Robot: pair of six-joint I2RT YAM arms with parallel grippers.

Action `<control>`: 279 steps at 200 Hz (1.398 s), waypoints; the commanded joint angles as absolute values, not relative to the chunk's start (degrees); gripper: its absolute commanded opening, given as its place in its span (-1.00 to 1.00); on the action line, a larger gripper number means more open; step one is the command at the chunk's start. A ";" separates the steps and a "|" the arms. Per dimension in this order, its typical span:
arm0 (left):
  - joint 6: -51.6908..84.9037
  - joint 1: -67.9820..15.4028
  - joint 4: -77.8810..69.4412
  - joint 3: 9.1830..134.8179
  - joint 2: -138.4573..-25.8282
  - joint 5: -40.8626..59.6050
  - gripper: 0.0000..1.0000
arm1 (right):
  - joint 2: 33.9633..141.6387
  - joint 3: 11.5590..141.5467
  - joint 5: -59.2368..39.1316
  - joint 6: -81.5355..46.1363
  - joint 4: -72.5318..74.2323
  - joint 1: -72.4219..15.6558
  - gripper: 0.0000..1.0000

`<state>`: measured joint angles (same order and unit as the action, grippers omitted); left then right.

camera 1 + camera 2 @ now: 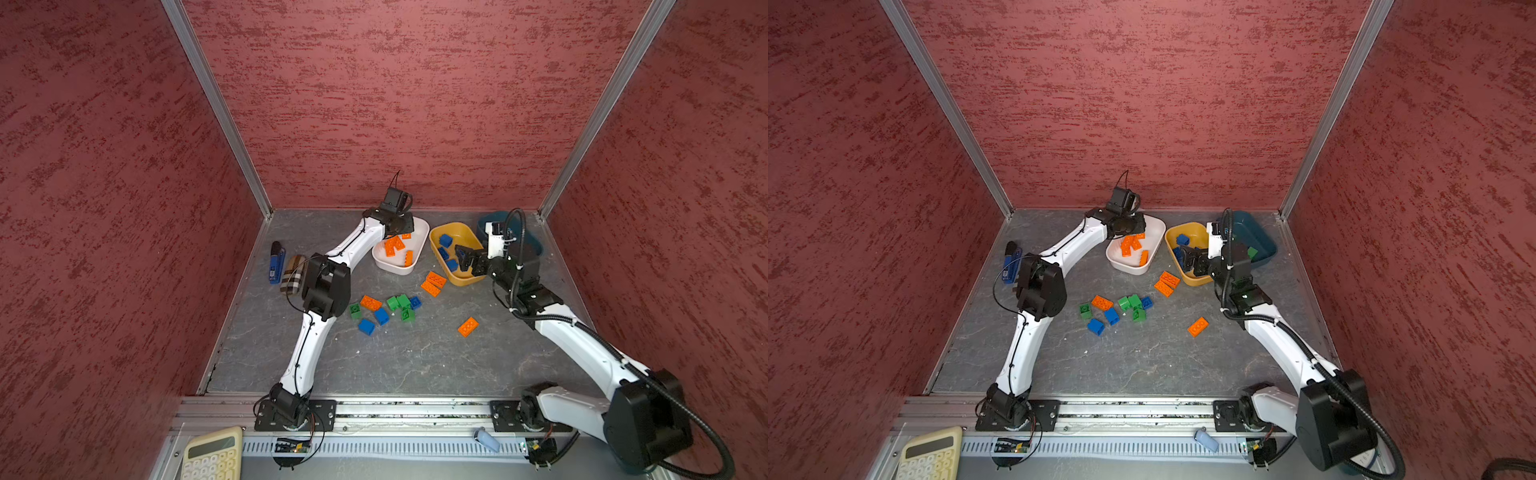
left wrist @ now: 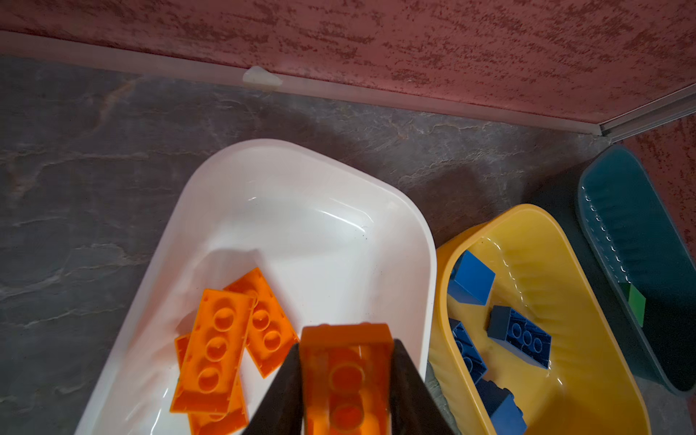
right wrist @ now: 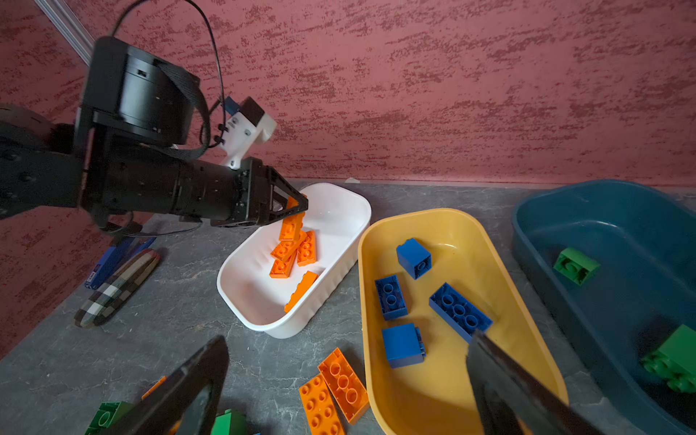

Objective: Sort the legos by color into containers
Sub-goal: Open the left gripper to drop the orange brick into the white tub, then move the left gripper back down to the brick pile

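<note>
**While orange hangs, a dozen wait**

My left gripper (image 3: 301, 205), jaws clamped on an orange brick (image 2: 344, 335), hangs above the white tub (image 1: 419, 232). My right gripper (image 1: 463, 258), jaws apart, is by the yellow tub (image 1: 457, 228). Some dozen mixed bricks (image 1: 403, 300) lie loose on the bench (image 1: 415, 365).

You have soft, even light with faint shadows; glare streaks the white tub (image 2: 339, 218), close fingers (image 2: 280, 391) blur in wrist views.
</note>
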<state>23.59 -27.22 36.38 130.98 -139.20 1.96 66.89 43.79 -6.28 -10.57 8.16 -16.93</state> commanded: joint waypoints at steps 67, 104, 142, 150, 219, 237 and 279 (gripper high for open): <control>27.43 -27.68 34.46 138.94 -141.62 8.72 0.46 | 60.78 40.27 -2.42 -14.91 4.01 -16.92 0.98; 26.46 -28.41 36.91 135.45 -137.30 8.45 0.79 | 59.40 39.18 -4.34 -17.05 2.50 -16.90 0.98; 26.41 -29.61 34.64 122.41 -127.83 6.94 1.00 | 60.00 37.83 -6.58 -20.20 5.43 -17.14 0.98; 26.15 -29.81 34.87 120.28 -125.92 6.12 0.99 | 60.48 37.58 -7.00 -20.66 6.40 -17.33 0.98; 28.09 -30.48 32.05 94.51 -107.40 1.18 0.99 | 65.55 34.92 -7.41 -24.51 15.90 -19.51 0.98; 28.31 -30.59 33.66 88.86 -103.55 -0.26 0.99 | 66.55 33.88 -3.85 -24.88 18.40 -19.51 0.98; 20.00 -31.68 36.08 80.16 -100.05 3.31 0.99 | 68.25 34.52 1.73 -23.35 19.20 -19.51 0.98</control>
<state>26.00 -30.61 33.63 82.59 -101.21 1.58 68.03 33.87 -3.25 -23.70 15.46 -19.29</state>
